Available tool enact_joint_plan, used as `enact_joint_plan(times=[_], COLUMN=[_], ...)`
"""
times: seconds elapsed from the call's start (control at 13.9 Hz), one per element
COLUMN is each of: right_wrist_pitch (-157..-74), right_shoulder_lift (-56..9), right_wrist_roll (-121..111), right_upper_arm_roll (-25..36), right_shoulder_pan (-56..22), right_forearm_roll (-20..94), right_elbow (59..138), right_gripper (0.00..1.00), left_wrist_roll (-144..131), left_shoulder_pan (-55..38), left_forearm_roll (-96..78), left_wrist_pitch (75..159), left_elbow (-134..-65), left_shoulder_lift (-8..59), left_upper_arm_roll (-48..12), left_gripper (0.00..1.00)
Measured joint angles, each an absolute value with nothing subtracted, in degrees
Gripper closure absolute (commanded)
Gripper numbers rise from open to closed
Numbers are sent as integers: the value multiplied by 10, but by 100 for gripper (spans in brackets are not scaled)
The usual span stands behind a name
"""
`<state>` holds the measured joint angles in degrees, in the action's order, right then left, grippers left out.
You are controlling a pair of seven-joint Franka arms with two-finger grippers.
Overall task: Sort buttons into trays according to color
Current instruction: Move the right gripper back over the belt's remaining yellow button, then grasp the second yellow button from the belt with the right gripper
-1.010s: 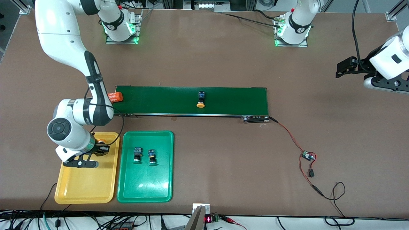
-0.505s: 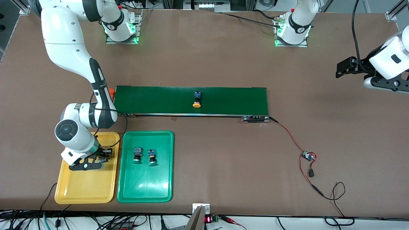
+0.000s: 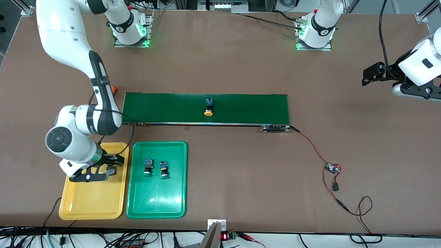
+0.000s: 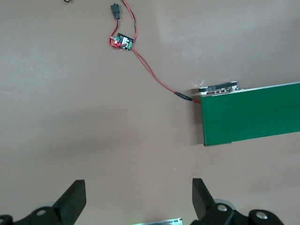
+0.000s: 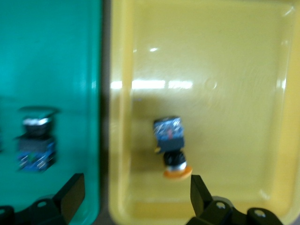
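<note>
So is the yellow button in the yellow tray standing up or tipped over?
Tipped over. The yellow-capped button lies on its side on the yellow tray, cap pointing sideways, free below the right end effector and its open fingers.

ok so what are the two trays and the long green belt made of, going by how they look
Yellow tray: looks like glossy moulded plastic; bright light streaks show on its floor, and the corners are rounded. Green tray: seems the same glossy plastic, with small glints on its floor. Long green belt: matte, flat, no reflections, probably a rubbery or fabric-like sheet; the look leaves it open.
</note>
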<state>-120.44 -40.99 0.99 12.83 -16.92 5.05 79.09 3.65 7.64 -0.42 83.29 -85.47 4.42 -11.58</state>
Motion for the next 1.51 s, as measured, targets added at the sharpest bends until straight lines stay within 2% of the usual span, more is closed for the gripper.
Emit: enact_joint_plan(times=[0.29, 0.65, 1.01, 1.23, 1.51], right_wrist_pitch=[-1118, -1112, -1113, -1118, -1125], right_shoulder_lift=[-353, -287, -197, -181, -183], right_wrist_roll=[59, 114, 181, 198, 284], right_upper_arm_roll=[126, 126, 125, 123, 121], right_shoulder_pan=[-211, -254, -302, -337, -398], right_forearm_roll=[54, 54, 55, 55, 55], right_elbow=[799, 889, 1000, 1027, 1032], right_gripper=[0, 0, 0, 0, 0], left_wrist_roll=[37, 36, 36, 37, 37], left_shoulder_pan=[68, 9, 2, 1, -1], left_forearm_roll=[-4, -4, -5, -11, -11], left_wrist_pitch=[833, 833, 861, 898, 902], left_elbow=[-854, -854, -865, -906, -924], left_shoulder_lift=[43, 41, 39, 18, 2], left_upper_arm_roll=[-111, -57, -43, -28, -27], left_gripper=[0, 0, 0, 0, 0])
